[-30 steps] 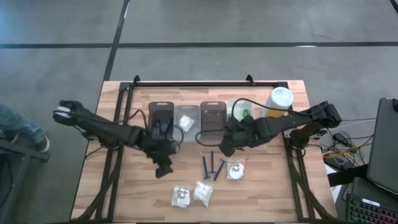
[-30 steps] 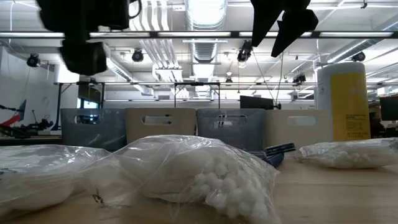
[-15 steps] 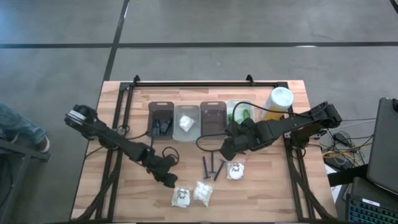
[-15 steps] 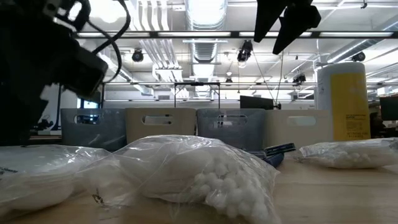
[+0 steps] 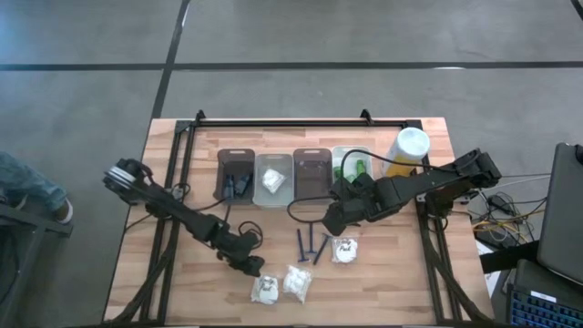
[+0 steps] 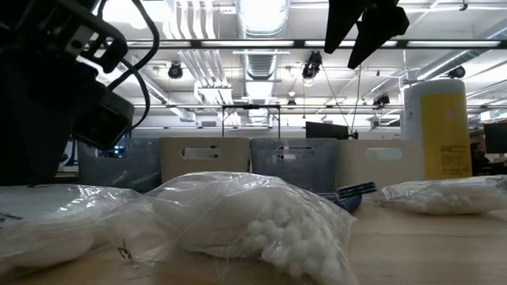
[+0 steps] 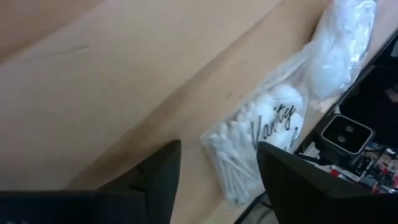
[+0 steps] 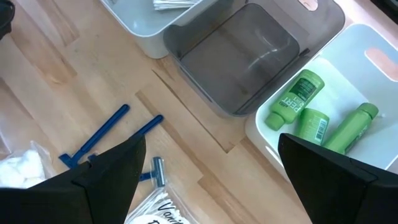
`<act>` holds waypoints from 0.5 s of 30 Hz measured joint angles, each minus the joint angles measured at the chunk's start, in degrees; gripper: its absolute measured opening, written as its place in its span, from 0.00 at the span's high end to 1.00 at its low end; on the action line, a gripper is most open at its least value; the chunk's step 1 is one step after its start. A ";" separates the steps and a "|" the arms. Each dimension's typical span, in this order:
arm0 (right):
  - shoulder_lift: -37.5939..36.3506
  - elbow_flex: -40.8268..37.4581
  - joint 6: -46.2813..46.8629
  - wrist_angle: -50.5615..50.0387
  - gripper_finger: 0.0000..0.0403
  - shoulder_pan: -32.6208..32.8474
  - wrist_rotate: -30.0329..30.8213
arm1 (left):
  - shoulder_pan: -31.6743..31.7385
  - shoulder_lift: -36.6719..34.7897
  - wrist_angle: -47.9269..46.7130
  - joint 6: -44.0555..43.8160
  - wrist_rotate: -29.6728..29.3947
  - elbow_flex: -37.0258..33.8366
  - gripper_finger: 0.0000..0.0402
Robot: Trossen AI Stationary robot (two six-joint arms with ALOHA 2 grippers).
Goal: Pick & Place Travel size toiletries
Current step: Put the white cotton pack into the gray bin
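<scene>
Two white plastic-wrapped packets (image 5: 264, 288) (image 5: 296, 280) lie flat near the table's near edge; a third (image 5: 344, 249) lies beside three dark blue razors (image 5: 310, 244). My left gripper (image 5: 253, 265) is low and open just left of the nearest packet (image 7: 261, 134), which lies ahead of its fingers, not between them. My right gripper (image 5: 332, 219) hangs open in the air above the razors (image 8: 106, 140), in front of the bins. Green bottles (image 8: 317, 115) lie in the white bin, black tubes (image 5: 237, 182) in the dark left bin, and one packet (image 5: 273, 179) in the second bin.
Four bins stand in a row across the table's far half (image 5: 311, 173); the third, grey one (image 8: 249, 56) holds nothing. A yellow canister with a white lid (image 5: 407, 148) stands at the far right. Bare wood lies left of the packets (image 5: 182, 282).
My left gripper has swung toward the table's near edge, dropping low beside the two near packets. My right gripper has stayed where it was. No toiletry has moved.
</scene>
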 joint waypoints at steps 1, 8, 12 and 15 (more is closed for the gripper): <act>0.00 0.00 0.00 0.02 0.10 0.00 0.01 | -0.04 0.57 0.00 0.01 0.04 0.59 0.46; 0.00 -0.02 0.02 0.00 0.10 -0.02 0.15 | -0.06 4.82 0.21 3.31 0.06 5.01 0.48; 0.00 -0.02 0.02 -0.01 0.10 -0.02 0.18 | -0.18 5.60 0.19 4.59 0.07 5.60 0.57; 0.00 -0.02 0.02 -0.03 0.10 -0.02 0.16 | -0.19 5.72 -0.21 5.38 0.23 5.71 0.69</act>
